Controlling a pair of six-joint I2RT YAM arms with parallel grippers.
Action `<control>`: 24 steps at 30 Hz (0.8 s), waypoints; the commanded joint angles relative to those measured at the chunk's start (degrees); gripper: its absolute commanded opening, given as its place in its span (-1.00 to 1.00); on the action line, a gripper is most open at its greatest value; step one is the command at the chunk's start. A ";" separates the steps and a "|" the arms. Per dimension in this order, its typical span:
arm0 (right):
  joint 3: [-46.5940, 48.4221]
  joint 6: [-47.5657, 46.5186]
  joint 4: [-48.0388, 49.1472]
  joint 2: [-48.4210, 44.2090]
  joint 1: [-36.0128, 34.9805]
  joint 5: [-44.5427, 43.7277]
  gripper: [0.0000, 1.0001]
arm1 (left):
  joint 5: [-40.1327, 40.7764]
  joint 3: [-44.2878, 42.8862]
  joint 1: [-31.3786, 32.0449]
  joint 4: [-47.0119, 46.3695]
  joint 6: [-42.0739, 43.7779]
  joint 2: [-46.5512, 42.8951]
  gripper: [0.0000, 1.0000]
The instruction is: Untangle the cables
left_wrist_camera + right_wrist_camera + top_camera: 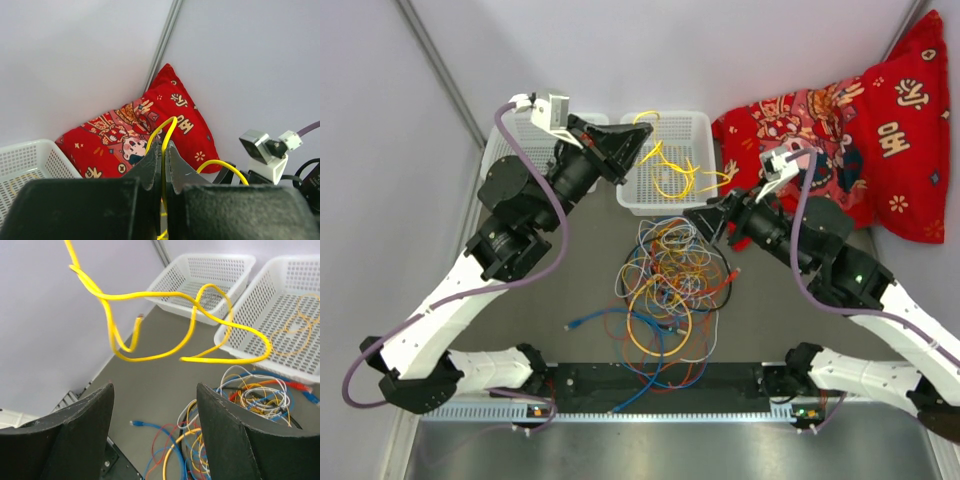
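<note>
One yellow cable [225, 360] hung in the air, clear of the heap, looping above the white basket [700, 128] at the far side of the table [760, 330]. Its lower end dangled into or just over the basket; couldn't tell which. The left gripper [162, 147] had it: fingers pressed together w/ the yellow strand pinched between them, up over the basket's near-left corner. The right gripper [154, 390] was spread wide w/ nothing between its fingers, hovering by the basket's right side, near the heap's far edge.

A few pale yellow loops [300, 315] already lay in that basket, so some sorting looked done. A 2nd basket [210, 270] sat just beside it on the left, partly behind the left arm.

Most of the job was left, by my judgement. The main tangle [665, 285] sat mid-table: orange, yellow, white, blue & red strands wound thru each other, w/ blue and red ends trailing toward the arm bases. Early stage, approx.; this yellow one looked due to go in the basket.
</note>
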State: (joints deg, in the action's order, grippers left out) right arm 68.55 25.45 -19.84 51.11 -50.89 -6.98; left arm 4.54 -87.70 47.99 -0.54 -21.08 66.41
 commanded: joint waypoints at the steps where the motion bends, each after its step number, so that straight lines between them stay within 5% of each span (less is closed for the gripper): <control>1: 1.32 -1.90 8.14 -1.10 -0.61 1.18 0.32 | -1.28 -1.95 -0.09 0.27 -0.28 -0.32 -1.00; 24: 5.98 -2.42 16.06 9.62 -0.61 2.33 0.26 | -3.30 0.42 -0.17 0.27 -3.09 -1.02 -1.00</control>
State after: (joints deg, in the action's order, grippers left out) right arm 70.72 24.25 -7.35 59.64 -50.89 -4.56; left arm 2.39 -87.64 47.99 1.32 -22.92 66.39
